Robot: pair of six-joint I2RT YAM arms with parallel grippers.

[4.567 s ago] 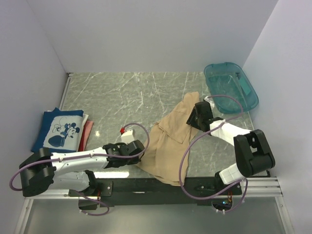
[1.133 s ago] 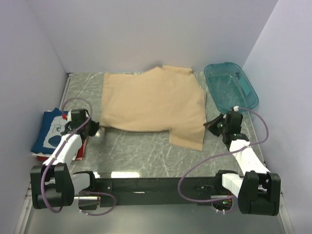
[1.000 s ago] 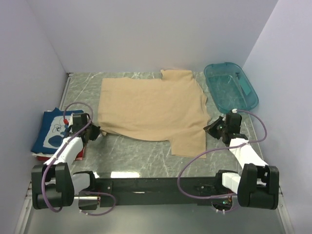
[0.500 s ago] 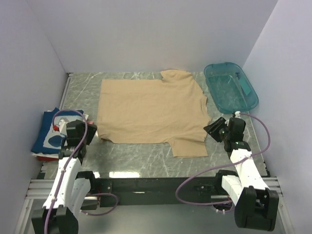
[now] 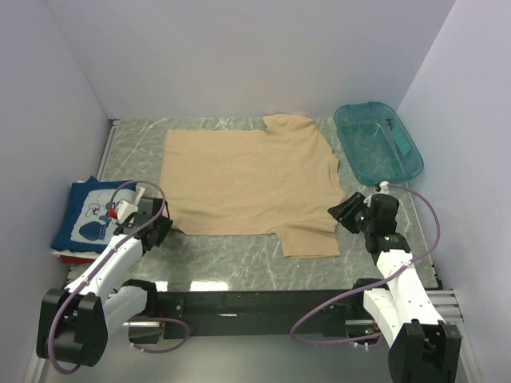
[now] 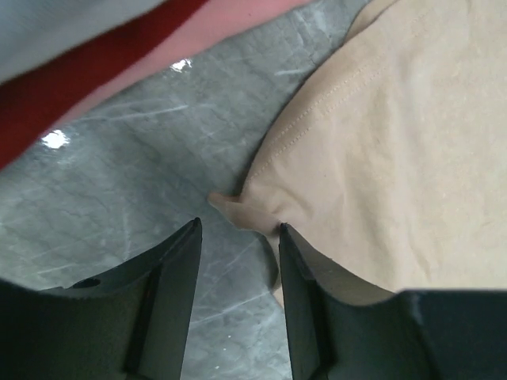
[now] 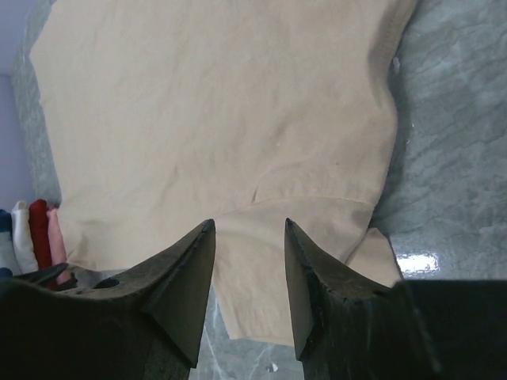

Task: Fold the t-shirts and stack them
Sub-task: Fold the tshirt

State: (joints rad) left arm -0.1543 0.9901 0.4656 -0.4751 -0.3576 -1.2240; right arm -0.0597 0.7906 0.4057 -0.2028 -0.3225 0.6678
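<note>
Left gripper [image 6: 238, 229]: you have the jaws parted and empty. They sit low over the counter [image 5: 231, 255], with the near-left corner of the tan t-shirt [image 5: 247, 179] lying on the stone just by one fingertip. No cloth is pinched.

Right gripper [image 7: 248, 226]: jaws parted to about the same width, also empty. They hang above the near-right part of the same shirt, where a sleeve juts towards you.

The tan t-shirt is spread flat across the middle of the counter, one layer, with no fold in it. Its far-right edge is near the teal tub [image 5: 379, 144]; whether it touches it cannot be told.

At the left edge, the navy t-shirt with the mouse print [image 5: 92, 215] lies folded on top of a small pile. The left wrist view shows the red t-shirt [image 6: 63, 103] beneath it. Paler layers also show there, from at least one more shirt.

Assessment: at least three shirts appear folded and stacked. The tan one is laid out ready, but its folding is not yet begun. What remains is to fold the tan shirt and place it on the pile.
</note>
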